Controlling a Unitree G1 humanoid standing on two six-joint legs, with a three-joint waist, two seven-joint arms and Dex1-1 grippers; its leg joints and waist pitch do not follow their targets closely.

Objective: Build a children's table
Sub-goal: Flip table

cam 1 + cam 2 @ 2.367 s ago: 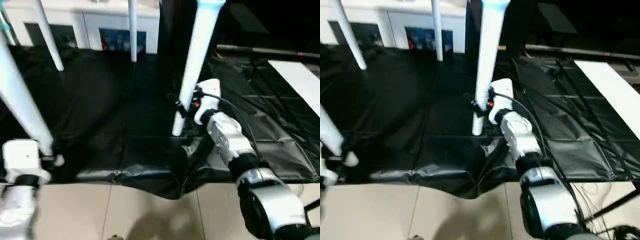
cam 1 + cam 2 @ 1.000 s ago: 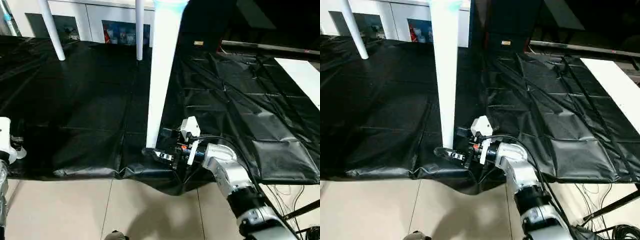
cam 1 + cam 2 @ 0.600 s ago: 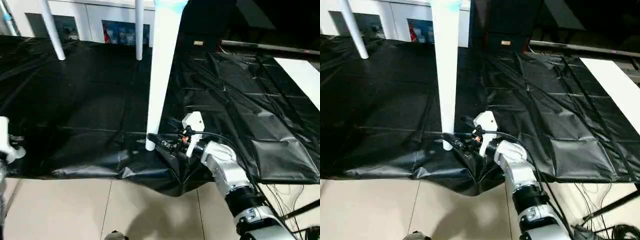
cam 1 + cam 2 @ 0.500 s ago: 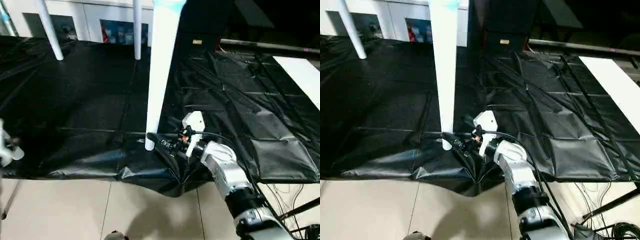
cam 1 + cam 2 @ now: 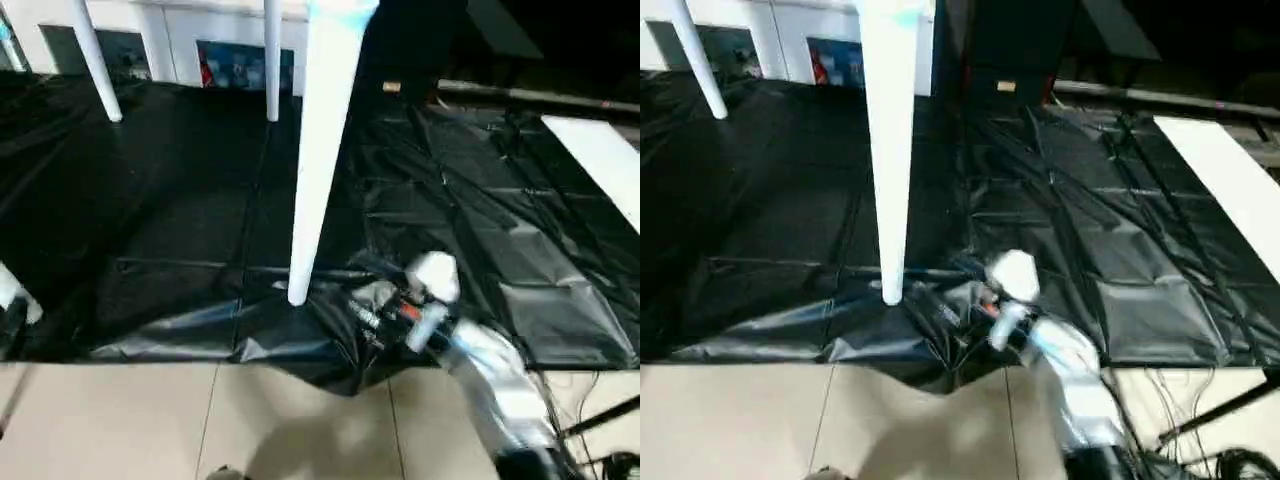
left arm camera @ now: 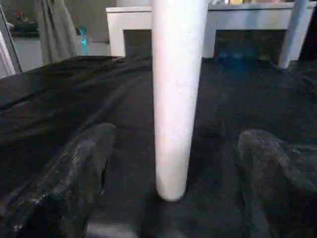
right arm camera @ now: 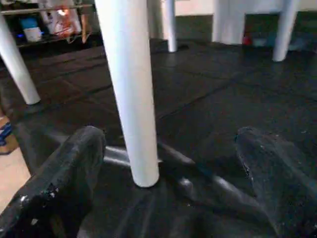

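The children's table stands upright on a black sheet, with its top out of view. Its nearest white leg rests its foot on the sheet's crumpled front edge. Two far legs stand near the back. My right gripper is low on the sheet, just right of that foot and not touching it. In the right wrist view the right gripper is open with the leg ahead of it. My left gripper is open, with a fingertip on either side of another leg, both apart from it.
The black sheet covers a raised work table, bunched at its front edge. Beige tiles lie in front. A white cabinet with glass doors lines the back. A white board lies at the right, and cables trail at the lower right.
My right gripper, which was around the near leg's foot, has drawn back to the right, clear of it. The left wrist has slipped off the picture's left edge.
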